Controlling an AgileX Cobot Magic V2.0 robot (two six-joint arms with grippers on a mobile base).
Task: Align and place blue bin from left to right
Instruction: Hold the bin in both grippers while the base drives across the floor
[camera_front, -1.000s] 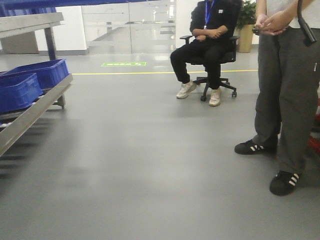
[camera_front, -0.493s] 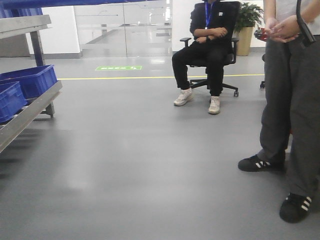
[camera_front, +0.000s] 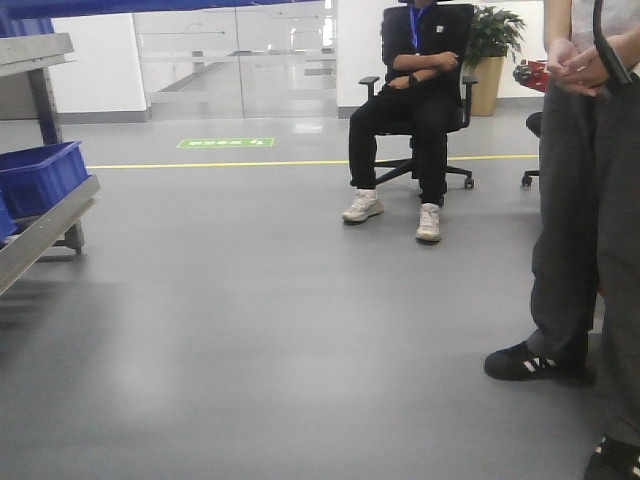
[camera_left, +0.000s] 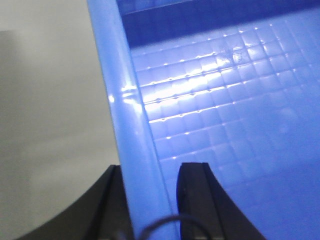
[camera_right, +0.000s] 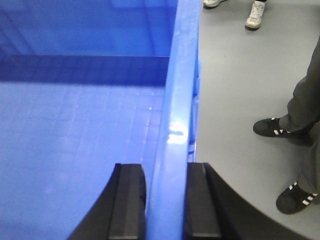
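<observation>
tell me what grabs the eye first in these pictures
The blue bin fills both wrist views, its rim walls clamped by the left gripper and the right gripper. In the front view, a seated person in black sits back-centre and a standing person looms at the right edge.

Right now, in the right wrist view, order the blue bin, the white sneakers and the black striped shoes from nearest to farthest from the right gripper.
1. blue bin: wall clamped in the right gripper.
2. black striped shoes: floor, right side.
3. white sneakers: top edge, farthest.
</observation>
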